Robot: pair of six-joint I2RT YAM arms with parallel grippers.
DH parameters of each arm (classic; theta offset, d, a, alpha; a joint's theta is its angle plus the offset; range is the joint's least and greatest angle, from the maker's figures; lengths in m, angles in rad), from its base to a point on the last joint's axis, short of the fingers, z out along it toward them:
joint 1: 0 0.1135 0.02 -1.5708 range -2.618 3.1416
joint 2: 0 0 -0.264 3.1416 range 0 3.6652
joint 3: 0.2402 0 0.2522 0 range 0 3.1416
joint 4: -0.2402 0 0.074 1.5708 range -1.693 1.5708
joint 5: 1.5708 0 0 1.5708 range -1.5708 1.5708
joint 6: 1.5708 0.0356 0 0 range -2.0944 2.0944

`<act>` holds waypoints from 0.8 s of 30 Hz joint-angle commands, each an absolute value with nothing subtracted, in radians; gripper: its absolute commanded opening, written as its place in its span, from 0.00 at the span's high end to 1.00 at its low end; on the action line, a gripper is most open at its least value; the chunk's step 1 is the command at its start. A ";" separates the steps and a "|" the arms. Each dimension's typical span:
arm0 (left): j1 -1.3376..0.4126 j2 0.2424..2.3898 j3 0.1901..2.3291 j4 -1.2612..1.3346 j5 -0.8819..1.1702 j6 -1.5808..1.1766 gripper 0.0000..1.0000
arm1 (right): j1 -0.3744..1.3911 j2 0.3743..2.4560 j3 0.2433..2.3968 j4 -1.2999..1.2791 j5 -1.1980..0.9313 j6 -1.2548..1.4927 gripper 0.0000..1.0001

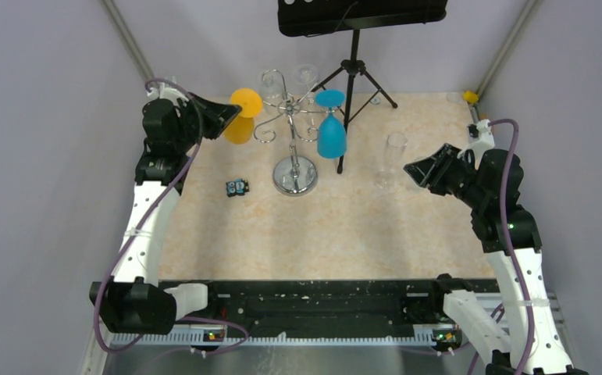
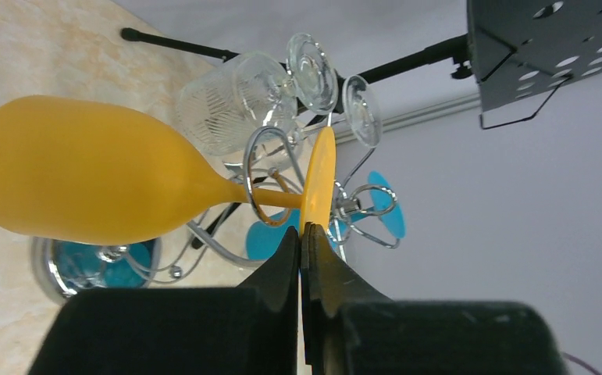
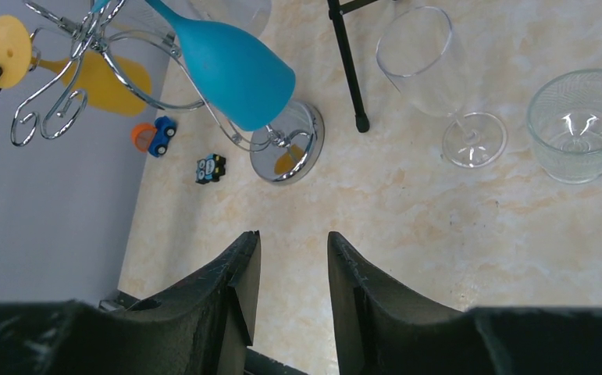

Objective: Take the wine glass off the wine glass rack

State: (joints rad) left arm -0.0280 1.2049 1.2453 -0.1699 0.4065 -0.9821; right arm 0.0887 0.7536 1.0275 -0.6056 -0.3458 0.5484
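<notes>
On the left side of the wine glass rack (image 1: pixel 295 176): yellow wine glass (image 2: pixel 87 176) hangs bowl-down, stem threaded through a curled wire hook, foot disc above it.

Left gripper (image 2: pixel 301 238) clamped on the rim of that foot disc, a thin edge-on pinch.

Right gripper (image 3: pixel 290 258) spread apart, nothing in it, over the table (image 1: pixel 360 234) well to the right.

Risks, as judged:
- The stem sits inside the hook loop. A pull off the hook's open line would snag wire and tip the rack, shaking the blue wine glass (image 1: pixel 331 134) and clear glasses (image 2: pixel 231 105) hung alongside.
- The pinch on the smooth disc edge could slip, and the bowl-heavy glass may swing or drop.
</notes>
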 commanded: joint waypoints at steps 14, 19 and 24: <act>-0.022 1.195 1.251 -0.013 0.267 -1.149 1.00 | 0.084 0.732 1.026 -0.556 -0.343 0.570 0.62; -0.022 1.236 1.272 0.046 0.334 -1.145 1.00 | 0.085 0.731 1.026 -0.560 -0.342 0.572 0.62; -0.023 1.261 1.282 0.061 0.447 -1.133 1.00 | 0.085 0.729 1.030 -0.562 -0.341 0.570 0.62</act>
State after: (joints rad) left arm -0.0277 1.2507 1.2453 -0.0376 0.3611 -1.1496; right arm 0.0887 0.7460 1.0271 -0.6052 -0.3443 0.5621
